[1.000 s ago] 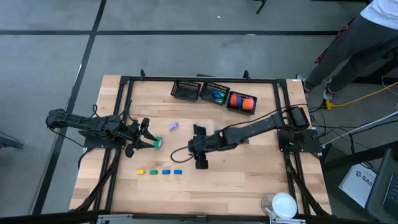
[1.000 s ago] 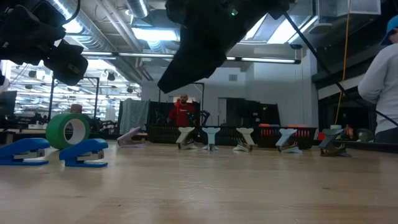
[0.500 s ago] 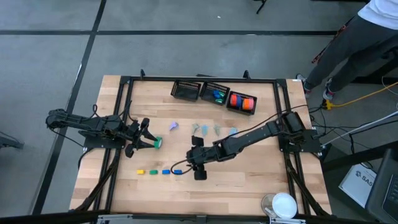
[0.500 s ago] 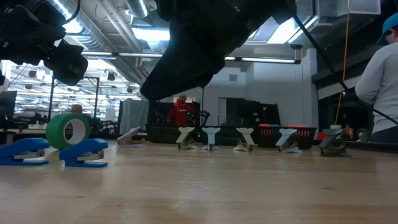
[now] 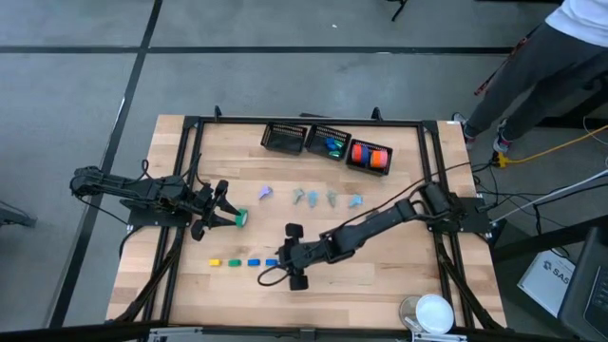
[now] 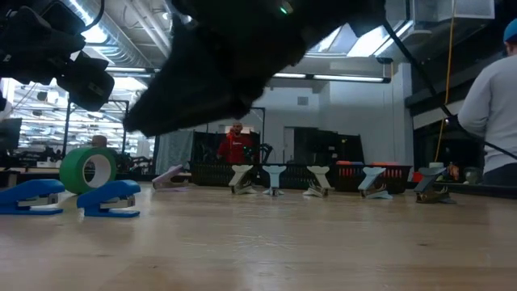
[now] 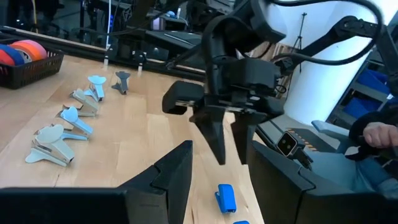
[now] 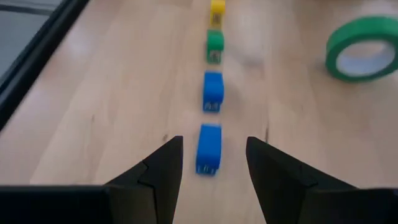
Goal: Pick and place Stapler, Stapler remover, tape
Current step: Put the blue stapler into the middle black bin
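A row of tiny staplers lies near the table's front left: yellow (image 5: pixel 214 262), green (image 5: pixel 234 262) and two blue (image 5: pixel 253 262). My right gripper (image 5: pixel 283 255) is open and points down over the row's right end. Its fingers are still above the table, not yet on either side of the last blue stapler (image 8: pixel 208 149); the gripper also shows in the left wrist view (image 7: pixel 227 140). A green roll of tape (image 5: pixel 240 218) stands on its edge beside my left gripper (image 5: pixel 218 207), which is open and empty.
Several pastel staple removers (image 5: pixel 323 198) lie in a row at mid-table. Three black baskets (image 5: pixel 328 142) stand at the far edge, one holding orange tape rolls (image 5: pixel 369 155). A white round object (image 5: pixel 434 312) sits at the near right corner. A person (image 6: pixel 493 105) stands at the far right.
My right gripper has gone toward the table's near-left and down, from mid-table to the right end of the stapler row, staying open. The staplers and the tape have not moved.
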Motion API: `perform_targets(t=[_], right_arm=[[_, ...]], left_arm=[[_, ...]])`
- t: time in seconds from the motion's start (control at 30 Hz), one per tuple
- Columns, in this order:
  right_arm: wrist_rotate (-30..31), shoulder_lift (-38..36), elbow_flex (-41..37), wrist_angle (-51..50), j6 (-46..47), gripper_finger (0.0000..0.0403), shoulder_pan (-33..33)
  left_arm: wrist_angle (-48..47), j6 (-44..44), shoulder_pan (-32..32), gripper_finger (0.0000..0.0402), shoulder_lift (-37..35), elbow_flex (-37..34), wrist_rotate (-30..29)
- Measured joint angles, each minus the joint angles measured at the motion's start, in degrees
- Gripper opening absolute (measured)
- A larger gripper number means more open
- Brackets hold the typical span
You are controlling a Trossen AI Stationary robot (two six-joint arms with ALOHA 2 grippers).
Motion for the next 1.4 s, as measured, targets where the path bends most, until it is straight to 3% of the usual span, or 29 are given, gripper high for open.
perform_targets(t=[1.1, 1.23, 1.4], right_arm=[[1.0, 7.85, 2.92, 3.89, 4.47, 0.018, -0.49], [0.96, 7.85, 2.92, 3.38, 4.76, 0.0151, -0.5], [-0.33, 7.85, 2.9, 2.55, 7.0, 0.008, -0.96]], left_arm=[[0.0, 0.0, 0.0, 0.015, 0.0, 0.0, 0.0], [0.0, 0.0, 0.01, 0.015, 0.0, 0.01, 0.0], [0.0, 0.0, -0.01, 0.015, 0.0, 0.01, 0.0]])
